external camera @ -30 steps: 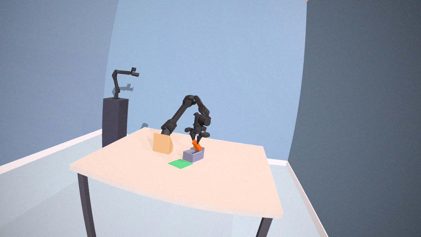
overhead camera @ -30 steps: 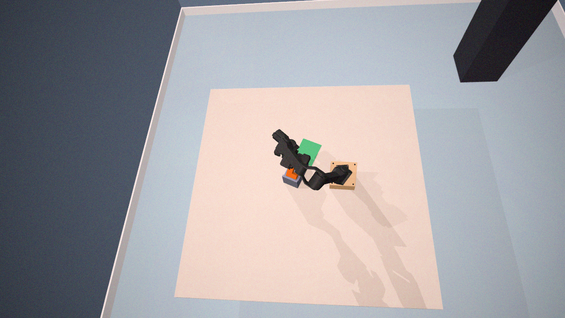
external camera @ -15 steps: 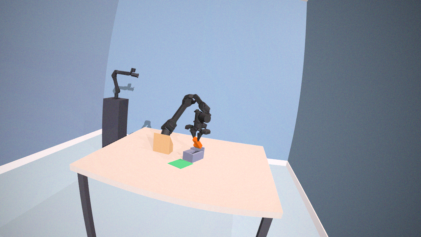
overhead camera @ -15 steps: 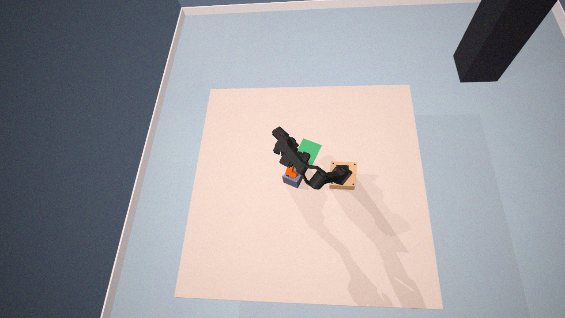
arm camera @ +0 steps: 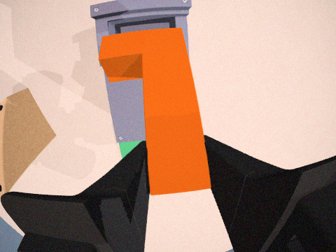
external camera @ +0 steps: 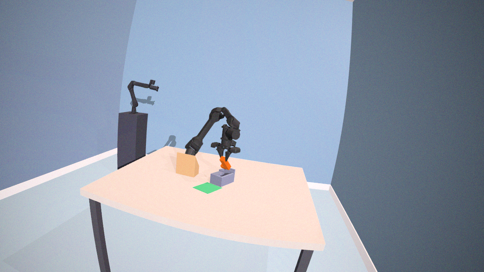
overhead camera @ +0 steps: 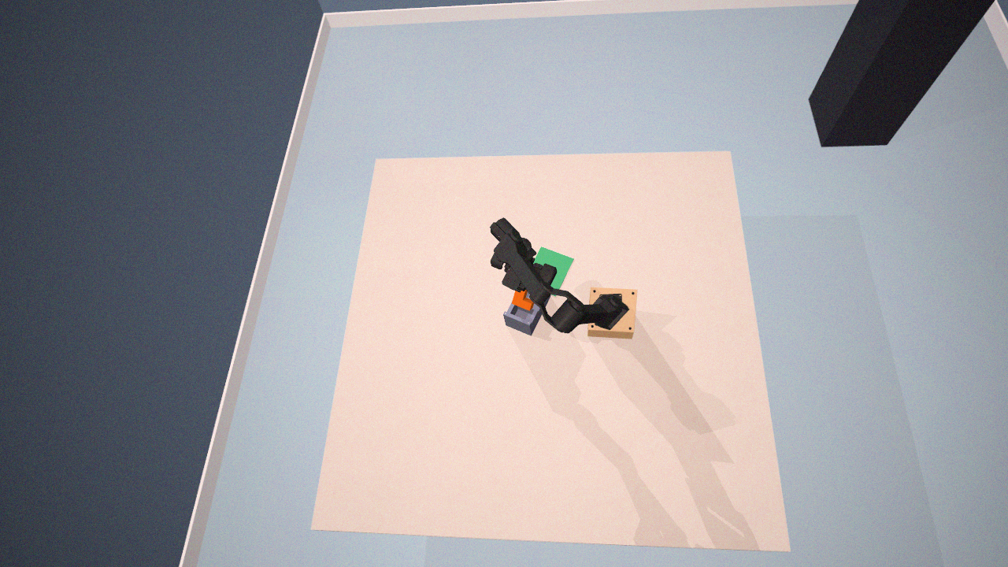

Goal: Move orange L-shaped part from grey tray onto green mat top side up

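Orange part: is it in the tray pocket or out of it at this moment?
Out. The exterior view shows the orange part hanging tilted from the gripper, above the grey tray, whose pocket is dark and vacant.
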